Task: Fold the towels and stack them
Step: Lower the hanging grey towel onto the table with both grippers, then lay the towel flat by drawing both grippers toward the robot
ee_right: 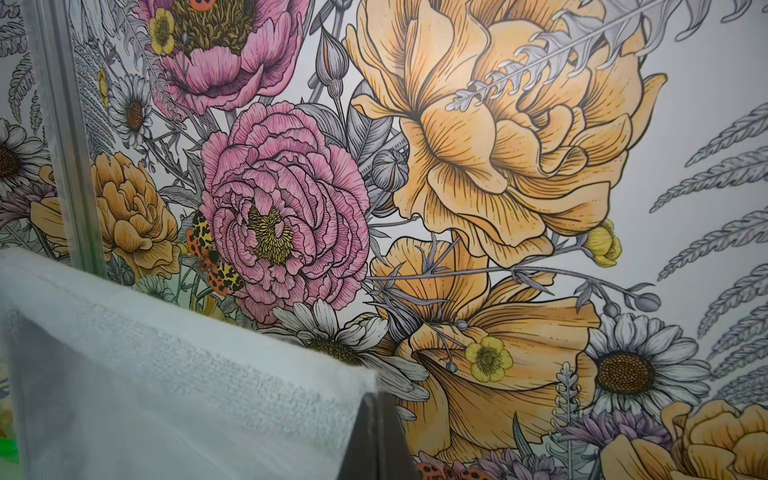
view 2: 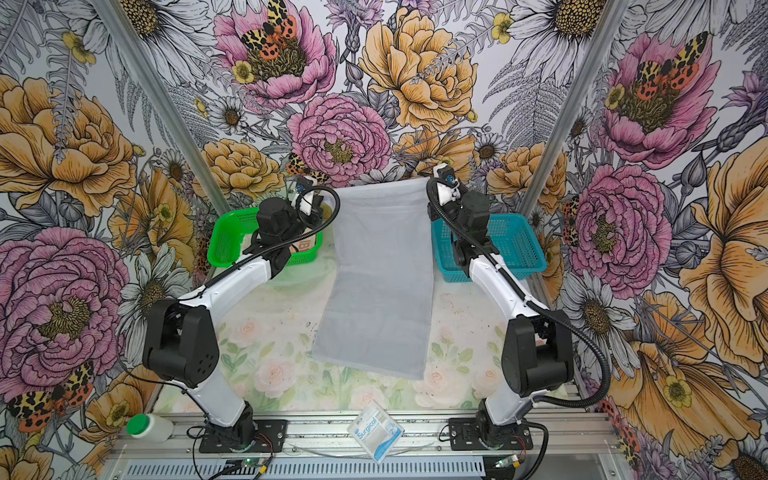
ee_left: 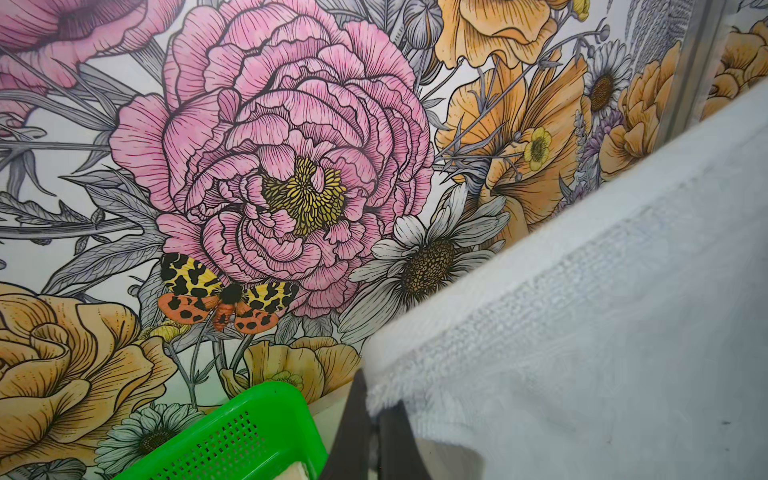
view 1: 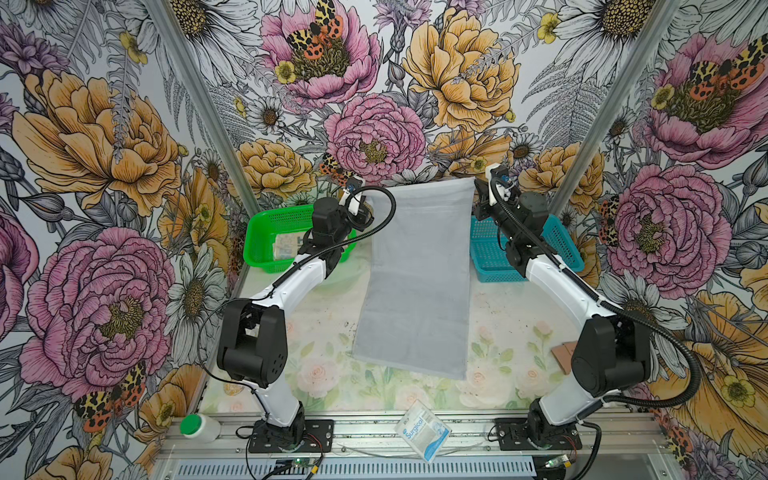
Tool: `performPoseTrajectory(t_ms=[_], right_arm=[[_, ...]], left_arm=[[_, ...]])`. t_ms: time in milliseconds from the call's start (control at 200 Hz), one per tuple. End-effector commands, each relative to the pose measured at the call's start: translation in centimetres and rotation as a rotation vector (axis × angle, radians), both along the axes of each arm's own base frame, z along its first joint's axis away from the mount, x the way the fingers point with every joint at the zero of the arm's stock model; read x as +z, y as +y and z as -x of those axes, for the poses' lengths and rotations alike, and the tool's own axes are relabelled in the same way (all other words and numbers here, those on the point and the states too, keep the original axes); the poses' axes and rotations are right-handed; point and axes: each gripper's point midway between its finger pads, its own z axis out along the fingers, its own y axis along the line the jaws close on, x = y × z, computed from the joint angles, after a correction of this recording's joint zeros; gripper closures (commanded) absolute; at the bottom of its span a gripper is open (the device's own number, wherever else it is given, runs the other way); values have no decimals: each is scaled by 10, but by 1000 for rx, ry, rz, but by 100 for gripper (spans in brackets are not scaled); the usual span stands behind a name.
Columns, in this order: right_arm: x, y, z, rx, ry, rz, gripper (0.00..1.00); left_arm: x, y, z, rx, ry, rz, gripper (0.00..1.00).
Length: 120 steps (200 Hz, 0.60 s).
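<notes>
Surgical packet (view 1: 422, 434) lies bottom centre, and your left gripper (ee_left: 374, 419) and right gripper (ee_right: 374, 411) each pinch a top corner of the grey towel (view 1: 419, 274) stretched mid-frame.

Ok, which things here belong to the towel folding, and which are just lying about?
Job: grey towel, pinched by left gripper and right gripper; printed towel in green basket.
Lying about: Surgical packet, white bottle.
</notes>
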Motion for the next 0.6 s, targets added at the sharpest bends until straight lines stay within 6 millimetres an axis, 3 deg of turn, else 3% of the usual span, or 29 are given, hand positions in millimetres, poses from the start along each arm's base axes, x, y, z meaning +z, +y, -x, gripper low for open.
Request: performPoseTrajectory(t_ms=[0, 125, 145, 295, 595], right_arm=[[-4, -12, -15, -28, -41, -45, 100], [-25, -13, -37, -44, -14, -35, 100], [-28, -14, -40, -47, -10, -33, 100], [-42, -15, -68, -73, 22, -17, 100], [-61, -19, -106, -129, 47, 54, 100]], left_arm=[[21, 21, -10, 112, -133, 24, 100], [18, 27, -23, 157, -168, 13, 100], [1, 26, -33, 167, -140, -2, 100], [-14, 31, -60, 232, -129, -28, 100], [-73, 6, -111, 179, -20, -52, 100]])
